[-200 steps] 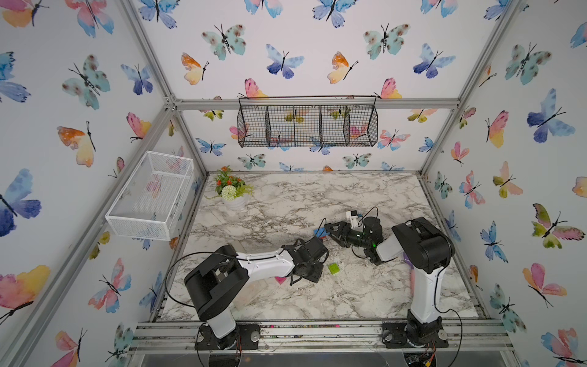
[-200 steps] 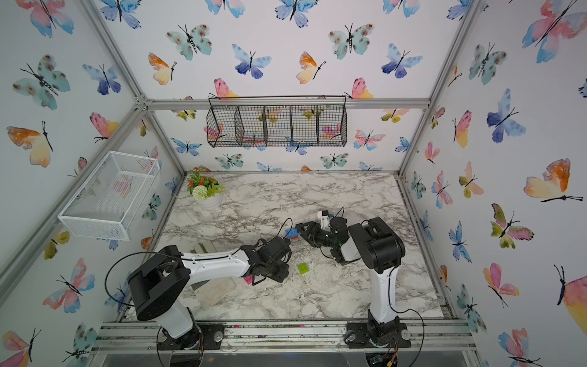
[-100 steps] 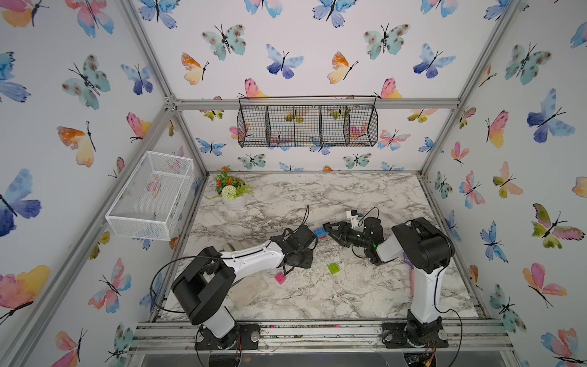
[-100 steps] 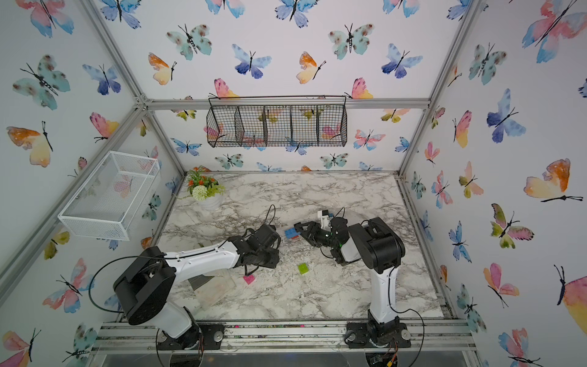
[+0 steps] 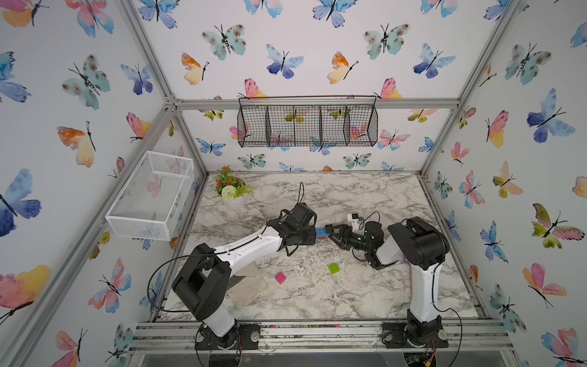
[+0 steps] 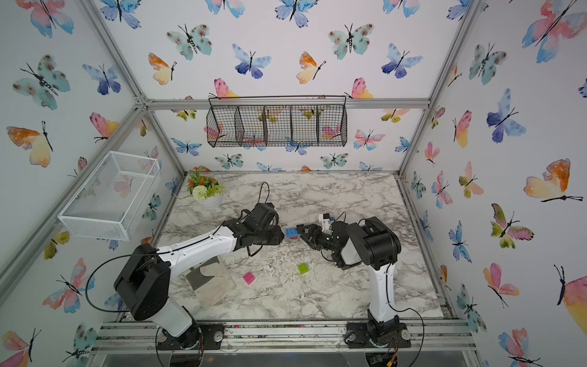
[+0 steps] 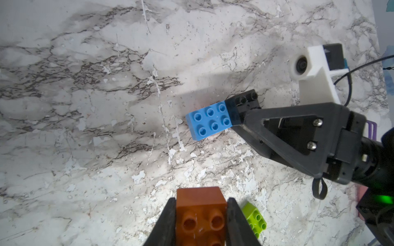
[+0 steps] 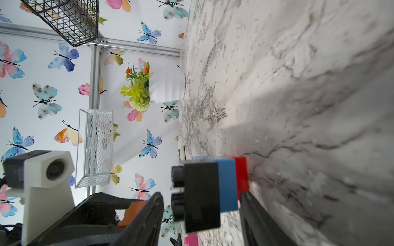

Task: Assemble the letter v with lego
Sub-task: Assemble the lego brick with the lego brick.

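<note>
Swung inward, my left end effector (image 7: 201, 201) grips the orange brick (image 7: 200, 217); right end effector (image 8: 200, 194) is around the letter v (image 7: 210, 120) to receive it.

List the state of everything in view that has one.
left pincer: shut on orange brick.
orange brick: held in left pincer.
right pincer: around black brick end of blue brick; grip unclear.
blue brick: on red brick, black brick on one end.
green brick: loose on table, studs up.
pink brick: loose on table.
</note>
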